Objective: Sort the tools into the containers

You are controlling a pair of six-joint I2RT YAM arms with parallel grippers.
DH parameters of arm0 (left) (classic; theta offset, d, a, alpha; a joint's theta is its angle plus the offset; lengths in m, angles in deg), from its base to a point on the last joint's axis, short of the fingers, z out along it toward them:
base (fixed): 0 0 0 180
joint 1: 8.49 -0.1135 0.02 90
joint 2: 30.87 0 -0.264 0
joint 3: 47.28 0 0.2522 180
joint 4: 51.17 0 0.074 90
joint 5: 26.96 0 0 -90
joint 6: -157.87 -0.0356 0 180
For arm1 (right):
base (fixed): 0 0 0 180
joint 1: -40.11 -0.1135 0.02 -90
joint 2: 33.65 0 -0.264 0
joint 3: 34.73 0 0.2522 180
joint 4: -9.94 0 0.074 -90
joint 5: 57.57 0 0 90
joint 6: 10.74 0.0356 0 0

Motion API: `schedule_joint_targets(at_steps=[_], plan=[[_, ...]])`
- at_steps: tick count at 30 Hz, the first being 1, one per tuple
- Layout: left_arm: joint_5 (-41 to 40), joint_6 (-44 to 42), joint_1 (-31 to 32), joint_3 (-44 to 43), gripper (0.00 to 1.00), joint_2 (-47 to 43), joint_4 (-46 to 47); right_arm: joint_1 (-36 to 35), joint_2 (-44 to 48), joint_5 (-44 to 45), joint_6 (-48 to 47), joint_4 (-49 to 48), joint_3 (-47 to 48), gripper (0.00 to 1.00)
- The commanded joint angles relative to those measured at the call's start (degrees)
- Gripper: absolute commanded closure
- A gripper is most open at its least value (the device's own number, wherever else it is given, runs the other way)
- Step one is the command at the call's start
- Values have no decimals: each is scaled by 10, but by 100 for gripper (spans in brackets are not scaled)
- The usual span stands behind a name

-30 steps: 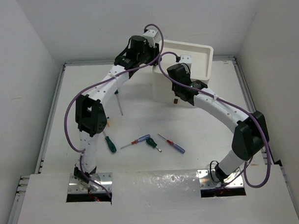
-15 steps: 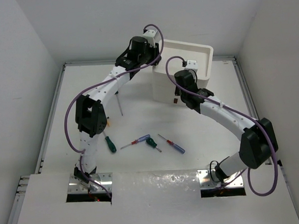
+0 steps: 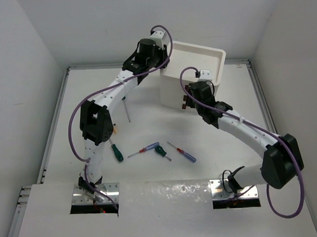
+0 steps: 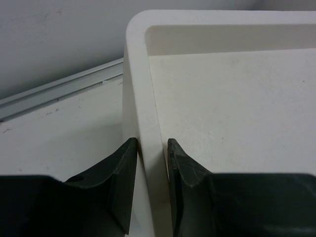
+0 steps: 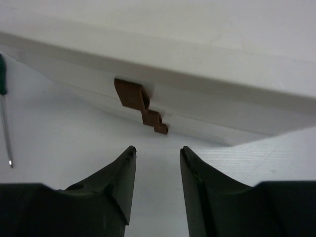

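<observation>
Straddling the left rim wall of the white drawer unit (image 4: 140, 74) with the left hand (image 4: 152, 144), fingers narrow and pressed to that wall on both sides, clamped on it. Holding nothing in the right hand (image 5: 157, 150): fingers moderately apart, aimed at the unit's front, tips short of the red-brown tabs (image 5: 131, 94), bare bench (image 3: 212, 163) in the gap. Counting three tabs, stepped one below another; drawer seams too faint to separate, and from above most of the front face lost behind the right wrist. Counting five screwdrivers, all lying on the bench: a long screwdriver (image 3: 127, 110) just left of the unit, upper end hidden under the left arm from above, green handle cut by the frame edge in the right wrist view; a dark green screwdriver (image 3: 117, 152) near the left arm's lower link; a blue-handled screwdriver (image 3: 144, 149) and a green-handled screwdriver (image 3: 160, 149) close together, end to end; a blue-handled screwdriver (image 3: 187, 156) just right of those. Cannot identify a small orange bit (image 3: 114, 129) by the left elbow.
</observation>
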Motion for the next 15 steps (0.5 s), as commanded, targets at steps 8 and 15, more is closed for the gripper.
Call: schedule_joint_targets(at_steps=[8,15], plan=[[19,-9,12,38,100,-37,21,-2,-136,51,13,3,163,55],[24,-13,15,38,100,-39,22,-1,-161,124,34,16,197,56]])
